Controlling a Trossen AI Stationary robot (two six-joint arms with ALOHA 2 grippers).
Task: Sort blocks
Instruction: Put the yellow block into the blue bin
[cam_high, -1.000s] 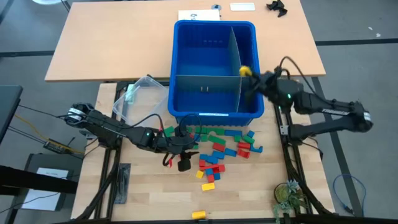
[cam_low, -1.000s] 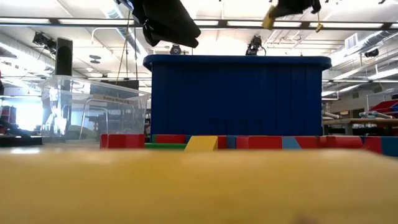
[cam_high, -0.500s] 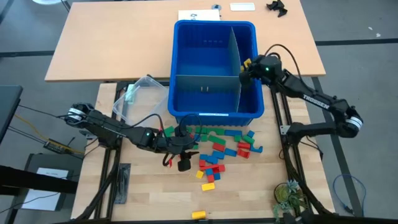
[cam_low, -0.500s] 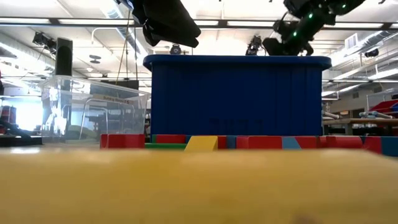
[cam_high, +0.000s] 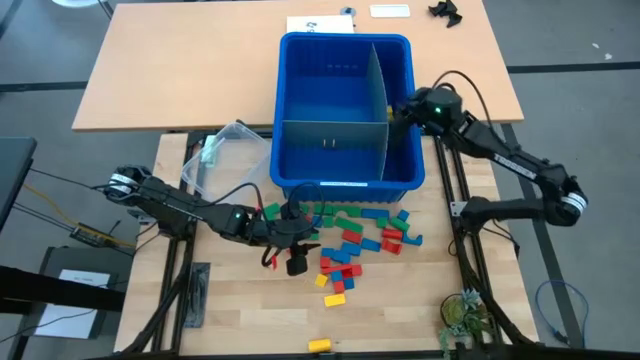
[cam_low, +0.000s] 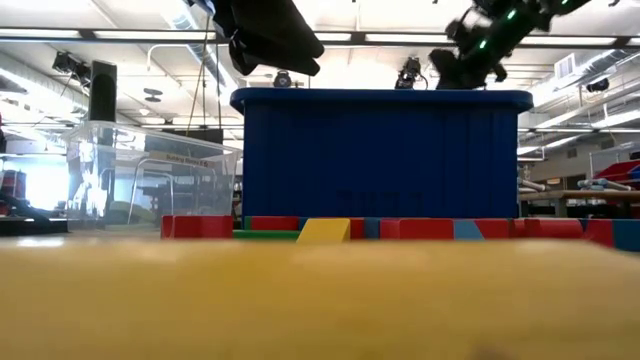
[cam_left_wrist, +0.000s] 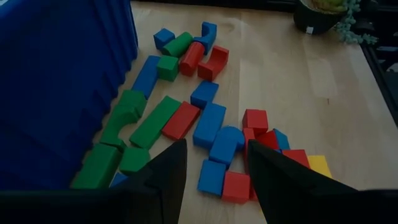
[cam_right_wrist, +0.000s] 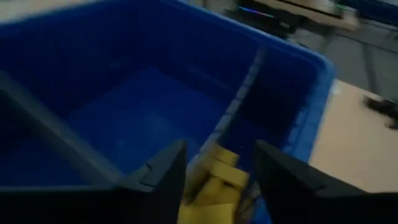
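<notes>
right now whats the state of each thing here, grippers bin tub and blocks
right gripper: over the blue bin, a yellow block between its parted fingers
left gripper: open, empty, above the loose blocks
blue bin: upright, divided into compartments
clear tub: beside the bin, tilted
loose blocks: scattered on the table in front of the bin, unsorted

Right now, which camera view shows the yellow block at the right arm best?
The right wrist view: the yellow block fills the space between that arm's jaws, over the blue bin. The high view has the right gripper covering it. The low and left wrist views do not show it.
</notes>
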